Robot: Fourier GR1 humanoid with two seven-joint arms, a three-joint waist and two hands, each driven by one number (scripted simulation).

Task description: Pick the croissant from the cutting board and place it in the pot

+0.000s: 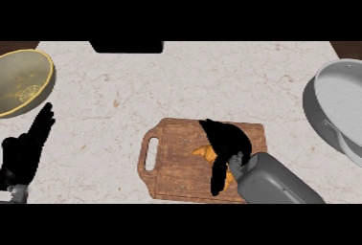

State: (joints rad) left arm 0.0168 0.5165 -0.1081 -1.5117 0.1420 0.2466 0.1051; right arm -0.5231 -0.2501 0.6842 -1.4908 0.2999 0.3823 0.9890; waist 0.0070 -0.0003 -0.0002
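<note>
**Right robot hand down over the croissant on the board**

My right robot hand [225, 143] is low in the centre of the frame, black fingers draped across the brown wooden cutting board [176, 165] with its slotted handle on the left side. The golden-orange croissant [205, 152] lies on that board, and only a bit of it peeks out at the left edge of my hand, plus a sliver lower down by my grey forearm. My fingers sit over it and touch it, but whether they have closed round it I cannot tell; the hand hides most of the pastry.

Over at the lower left of the frame my left robot hand [25, 148] rests released, fingers straight and pointing up, off the board altogether.

The grey metal pot [326, 112] sits at the right edge of the frame, well apart from the board, partly cut off. At the upper left there is a yellowish round bowl [21, 86] on the pale marbled desk [198, 81], and a dark rectangular object [127, 46] sits at the top edge.
</note>
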